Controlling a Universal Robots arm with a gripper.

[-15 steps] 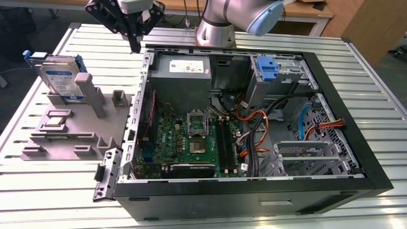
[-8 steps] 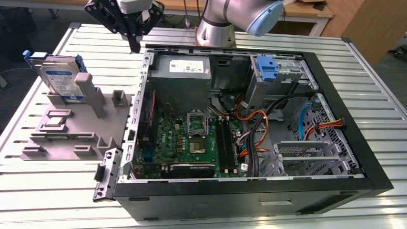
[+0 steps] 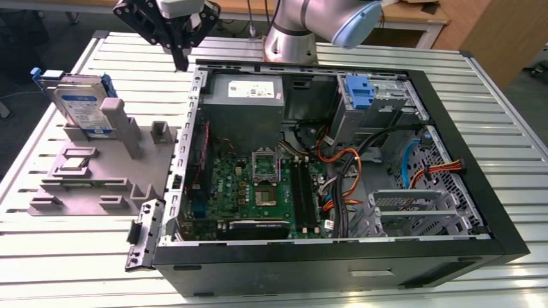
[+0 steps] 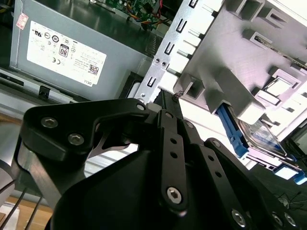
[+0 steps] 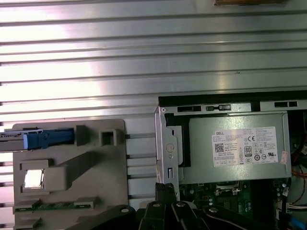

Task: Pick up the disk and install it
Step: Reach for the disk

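Gripper (image 3: 179,63) hangs above the open computer case (image 3: 342,256), at the case corner next to the power supply (image 3: 248,90), fingers pointing down. Jaws closed tip to tip, nothing between them; the same shows in both wrist views (image 4: 169,98) (image 5: 165,188). In the first wrist view the tips sit over the case's side wall, beside the power supply (image 5: 235,148).

The disk (image 3: 81,106) is outside the case, beyond the wall the gripper hangs over and well apart from the gripper. It stands on edge in a slot of a grey holder (image 3: 94,186) that lies flat just beside that wall. Labelled broad face is toward the exterior camera, leaning back a little, blue carrier bracket along the top. Long axis looks roughly upright, not certain. From above in the first wrist view the disk (image 5: 48,139) is edge-on, and its thin top edge runs straight toward the case wall. In the second wrist view the disk (image 4: 259,134) sits with its blue bracket in the holder (image 4: 230,57).

A small silver chip (image 3: 76,163) lies in the holder, further from the power supply end of the case than the disk. Inside the case: green motherboard (image 3: 256,186), and a blue caddy (image 3: 360,90) in the drive bay on the far side of the power supply. Case and holder rest on a slatted metal table (image 3: 77,263).
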